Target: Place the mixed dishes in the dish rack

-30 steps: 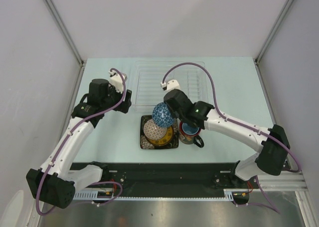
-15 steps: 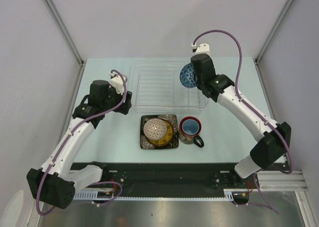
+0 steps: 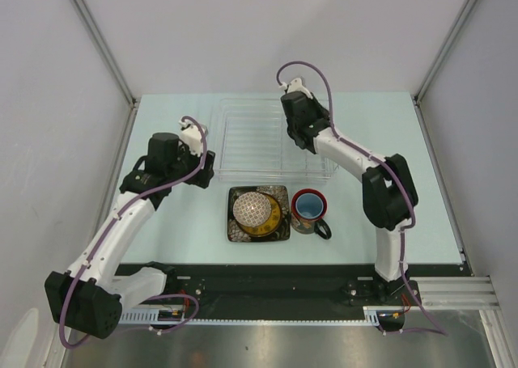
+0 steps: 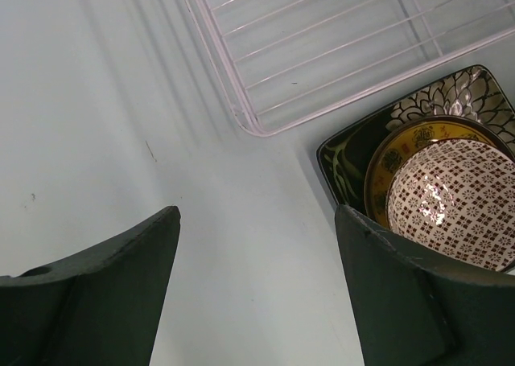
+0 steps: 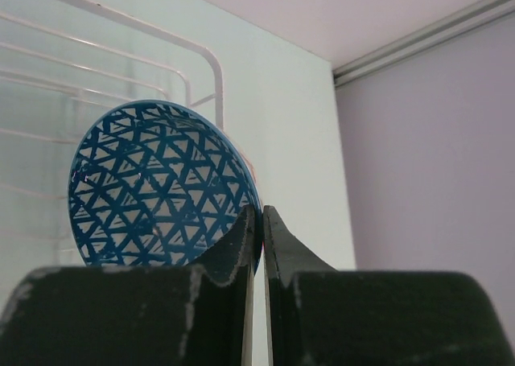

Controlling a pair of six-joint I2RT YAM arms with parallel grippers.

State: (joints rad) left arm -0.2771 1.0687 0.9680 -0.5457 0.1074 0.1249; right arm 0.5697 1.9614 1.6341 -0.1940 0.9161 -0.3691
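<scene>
My right gripper (image 5: pixel 262 213) is shut on the rim of the blue-white mosaic bowl (image 5: pixel 161 185) and holds it on edge over the clear dish rack (image 5: pixel 121 76). In the top view the right gripper (image 3: pixel 299 137) is over the rack's right half (image 3: pixel 251 141), and the bowl is hidden under the arm. The dark square plate (image 3: pixel 236 230) lies in front of the rack with the yellow plate (image 3: pixel 273 220) on it. The red-rimmed mug (image 3: pixel 309 209) stands to their right. My left gripper (image 4: pixel 257 213) is open and empty, above the table by the rack's near left corner (image 4: pixel 249 125).
A brown-and-white patterned bowl (image 3: pixel 251 209) sits on the yellow plate (image 4: pixel 394 153), over the dark plate (image 4: pixel 346 153). White walls with metal corner posts enclose the table on three sides. The right forearm stretches across the table's right half.
My right gripper lifted the blue-white bowl from above the plate stack, carried it to the rack's far right, then swung left over the rack. The left arm stayed put.
</scene>
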